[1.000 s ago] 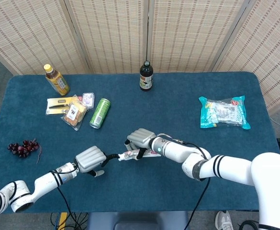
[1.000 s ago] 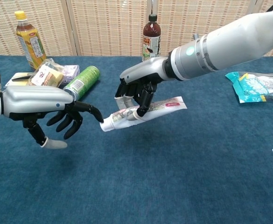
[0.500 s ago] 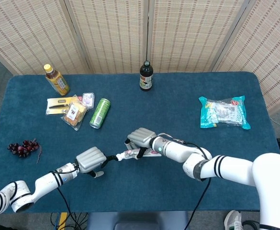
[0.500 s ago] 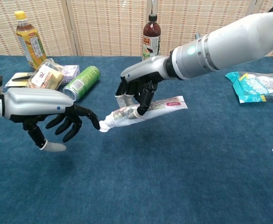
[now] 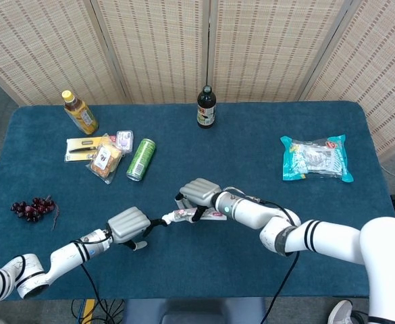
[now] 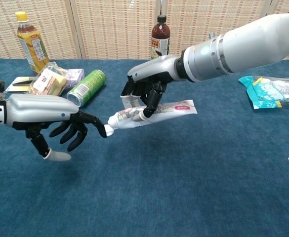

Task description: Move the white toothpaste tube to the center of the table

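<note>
Right hand (image 6: 146,91) pinching white printed toothpaste tube (image 6: 151,111), holding it lifted above blue cloth table (image 6: 193,182) near centre, likely for placing. Left hand (image 6: 45,116) staying spread, empty, fingertip touching tube's cap end.

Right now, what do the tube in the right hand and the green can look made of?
toothpaste tube: looks like soft laminated plastic, glossy print, flat crimped end; it sags slightly in the right hand.
green can: probably thin metal, smooth printed wall with a silvery rim; it lies on its side.
</note>
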Tool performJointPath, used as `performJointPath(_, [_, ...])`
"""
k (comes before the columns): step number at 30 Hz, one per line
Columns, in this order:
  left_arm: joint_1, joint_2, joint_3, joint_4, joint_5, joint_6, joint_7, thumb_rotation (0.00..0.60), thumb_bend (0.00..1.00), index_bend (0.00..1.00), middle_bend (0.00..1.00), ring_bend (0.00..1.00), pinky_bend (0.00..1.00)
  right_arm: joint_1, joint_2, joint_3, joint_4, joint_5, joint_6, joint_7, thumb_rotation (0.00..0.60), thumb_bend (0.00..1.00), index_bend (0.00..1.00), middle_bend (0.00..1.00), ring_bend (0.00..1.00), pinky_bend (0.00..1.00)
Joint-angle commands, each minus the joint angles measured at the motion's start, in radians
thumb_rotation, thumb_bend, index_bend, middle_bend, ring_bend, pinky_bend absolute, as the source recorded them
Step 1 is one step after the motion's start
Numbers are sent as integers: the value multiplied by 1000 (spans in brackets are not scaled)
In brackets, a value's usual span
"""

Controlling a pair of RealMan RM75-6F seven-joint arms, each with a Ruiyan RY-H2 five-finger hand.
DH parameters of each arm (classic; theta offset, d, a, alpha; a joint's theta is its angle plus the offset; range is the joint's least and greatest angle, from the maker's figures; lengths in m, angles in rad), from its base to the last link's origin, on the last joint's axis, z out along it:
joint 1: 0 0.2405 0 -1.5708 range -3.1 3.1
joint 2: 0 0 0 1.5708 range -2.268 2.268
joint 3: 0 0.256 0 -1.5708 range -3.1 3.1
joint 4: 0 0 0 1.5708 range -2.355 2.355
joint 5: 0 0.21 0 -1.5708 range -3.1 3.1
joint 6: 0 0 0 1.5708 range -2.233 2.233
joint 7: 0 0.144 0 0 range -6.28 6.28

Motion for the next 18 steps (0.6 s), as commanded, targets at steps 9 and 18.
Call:
performJointPath(9, [-7,-10,-3,0,0,2,-10,600,285,191,565,558,637,-30,-1,17,-3,-39,52,36,600,1000,950,834,681,460])
performJointPath(18, [14,46,-3,-30,-29,18,18,600,285,191,562,557,638,-53,-16,-11,40,-37,117,-16,600,1000,950,796,668,460])
